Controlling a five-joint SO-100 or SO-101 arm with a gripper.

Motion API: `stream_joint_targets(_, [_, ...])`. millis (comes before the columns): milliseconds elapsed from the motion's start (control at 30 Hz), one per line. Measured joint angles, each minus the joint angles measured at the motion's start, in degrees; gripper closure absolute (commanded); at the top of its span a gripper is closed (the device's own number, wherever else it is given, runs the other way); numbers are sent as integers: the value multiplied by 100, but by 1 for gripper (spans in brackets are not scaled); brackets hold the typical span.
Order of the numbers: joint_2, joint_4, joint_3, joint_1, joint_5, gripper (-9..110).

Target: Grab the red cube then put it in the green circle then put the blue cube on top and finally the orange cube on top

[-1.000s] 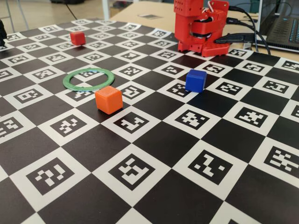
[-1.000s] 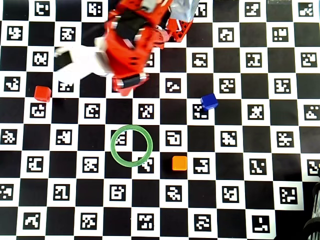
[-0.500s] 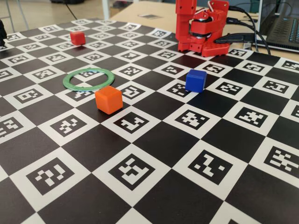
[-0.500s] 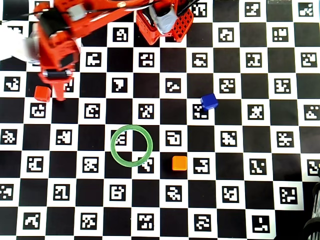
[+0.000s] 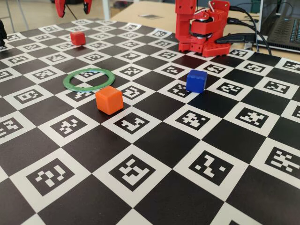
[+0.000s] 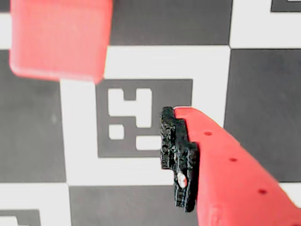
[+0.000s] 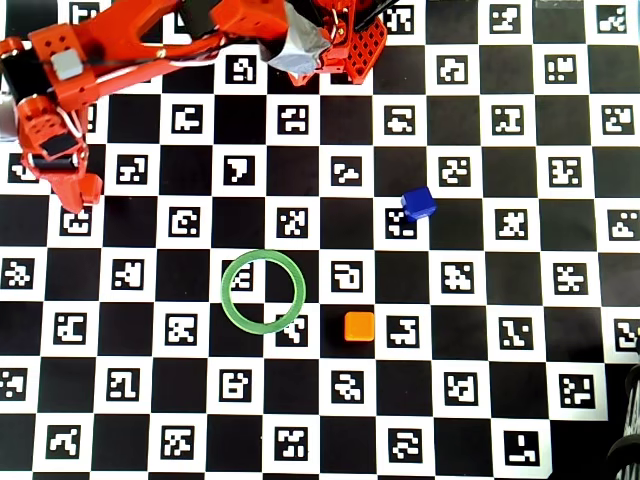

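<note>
My gripper (image 5: 72, 5), jaws spread and empty, hangs at the upper left of the fixed view, above the red cube (image 5: 78, 38). In the wrist view that cube (image 6: 59, 37) fills the upper left, beside one finger (image 6: 225, 165). Centre-left lies the green circle (image 5: 89, 79); orange cube (image 5: 108, 100) just beside it; blue cube (image 5: 196, 80) well apart at centre-right.

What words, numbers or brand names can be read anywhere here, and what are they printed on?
None: no readable word, number or brand shows in any view.
The checkered board carries only square black-and-white code patterns, not letters.
The red cube, blue cube, orange cube, green circle and claw look unmarked.
</note>
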Motion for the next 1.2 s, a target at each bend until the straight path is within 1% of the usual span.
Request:
stream_joint_targets(233, [-325,-79,-53,0,62,61])
stream_joint_targets(467, [-396,-439,-35,0,158,61])
stream_joint_targets(1200, [-492,-1433,1125,-44,246,61])
